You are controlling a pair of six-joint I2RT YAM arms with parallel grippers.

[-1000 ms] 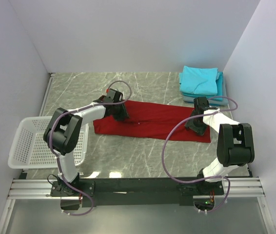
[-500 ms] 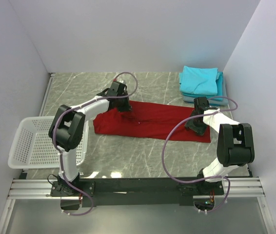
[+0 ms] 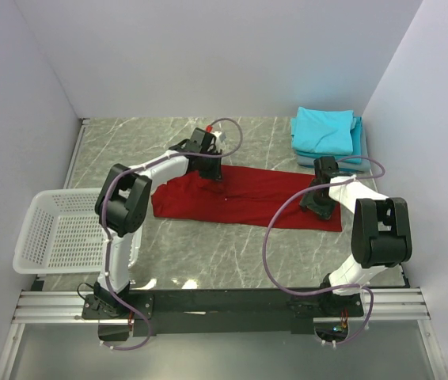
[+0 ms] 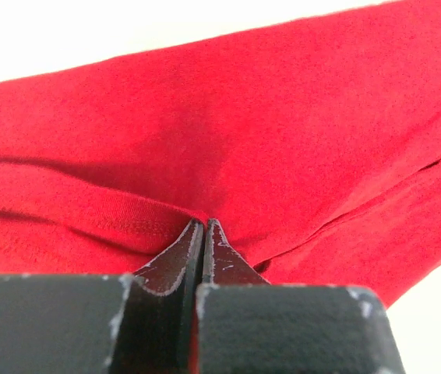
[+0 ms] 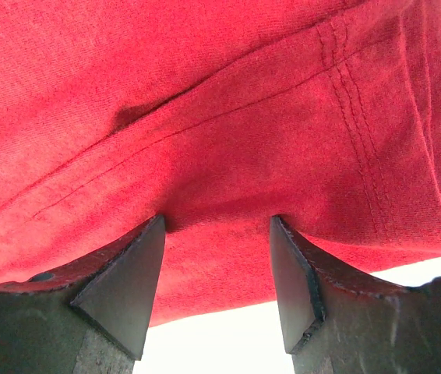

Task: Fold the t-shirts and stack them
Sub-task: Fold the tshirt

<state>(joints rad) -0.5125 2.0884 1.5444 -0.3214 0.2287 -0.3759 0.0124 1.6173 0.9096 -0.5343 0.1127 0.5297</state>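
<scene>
A: While the red t-shirt (image 3: 248,198) lies as a long band across the middle of the top view, what worries you?

B: The left gripper (image 3: 212,168), at the band's upper edge, has its fingers pinched tight on one small ridge of cloth. I judge a pull could drag a single layer and spoil the fold, or slip free.

A: And the other end?

B: The right gripper (image 3: 319,207) stands wide apart astride the lower-right end, clasping nothing, so that end could slide.

A: Its axis?

B: Left to right, dipping slightly rightward. A stitched hem (image 5: 353,117) lies at the right gripper's end. The turquoise stack (image 3: 325,131) sits upper right.
</scene>
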